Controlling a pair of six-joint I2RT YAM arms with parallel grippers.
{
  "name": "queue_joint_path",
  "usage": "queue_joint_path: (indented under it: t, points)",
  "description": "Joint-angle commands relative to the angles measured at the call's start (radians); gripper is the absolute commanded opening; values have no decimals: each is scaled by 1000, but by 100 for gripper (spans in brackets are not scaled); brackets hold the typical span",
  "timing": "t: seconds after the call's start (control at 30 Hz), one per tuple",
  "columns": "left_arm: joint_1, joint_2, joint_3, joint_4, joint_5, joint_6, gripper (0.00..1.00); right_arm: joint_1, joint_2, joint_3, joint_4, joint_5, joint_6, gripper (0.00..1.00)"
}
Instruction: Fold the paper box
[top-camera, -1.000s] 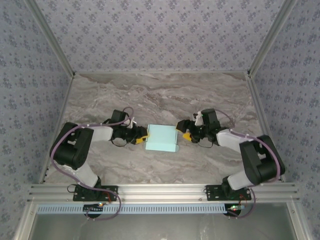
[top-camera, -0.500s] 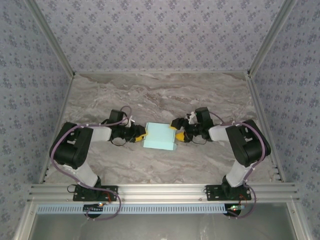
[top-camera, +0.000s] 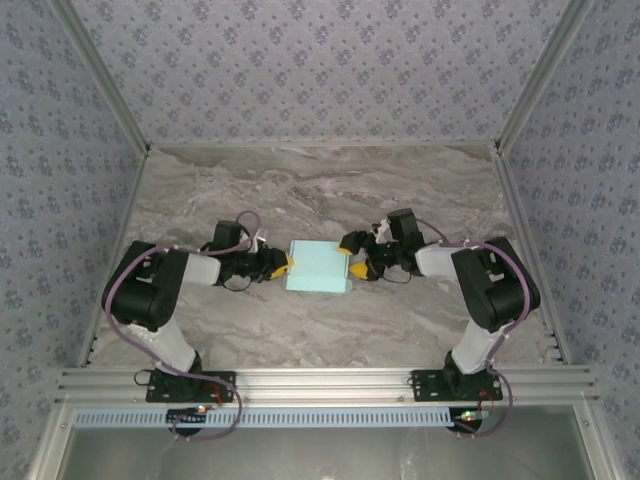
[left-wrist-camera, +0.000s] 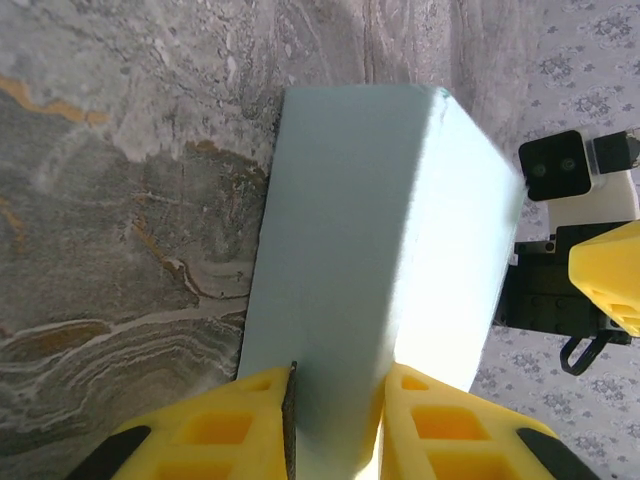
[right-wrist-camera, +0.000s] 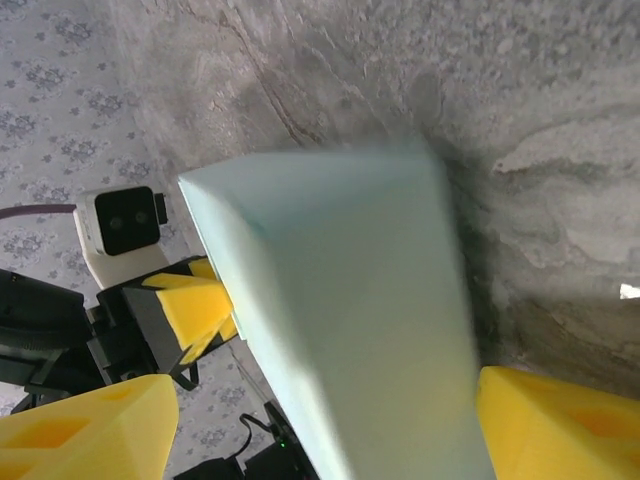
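The paper box (top-camera: 318, 266) is a pale aqua flat rectangular box lying on the marble table between the two arms. My left gripper (top-camera: 283, 265) is shut on the box's left end. In the left wrist view its yellow fingers (left-wrist-camera: 215, 430) pinch the box (left-wrist-camera: 370, 230) from both sides. My right gripper (top-camera: 352, 262) is at the box's right end. It is open, and in the right wrist view its fingers (right-wrist-camera: 90, 430) stand wide apart, straddling the box (right-wrist-camera: 340, 300). The box's underside is hidden.
The grey marble table (top-camera: 320, 190) stretches behind and in front of the box. Patterned walls close in the back and both sides. An aluminium rail (top-camera: 320, 380) carrying the arm bases runs along the near edge.
The right gripper has swung left, from apart from the box to its right end. The box and the left gripper have shifted slightly towards the back.
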Motion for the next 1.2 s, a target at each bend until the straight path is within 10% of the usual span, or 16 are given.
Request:
queue_joint_path:
  t: [0.0,0.37,0.73,0.97,1.17]
  points:
    - [19,72,-60,-154,-162,6,23,8,-26,34,-81,-33,-24,81]
    - [42,52,-43,-194,-144,30,25,52,14,90,-70,-46,-28,80]
    - [44,-61,-46,-212,-172,20,39,55,33,118,-4,-40,51,58]
    - [35,-345,-45,-200,-367,86,66,35,22,127,-17,-60,103,49]
    - [-157,-658,-227,151,-752,493,83,0,-29,117,-81,-74,188,46]
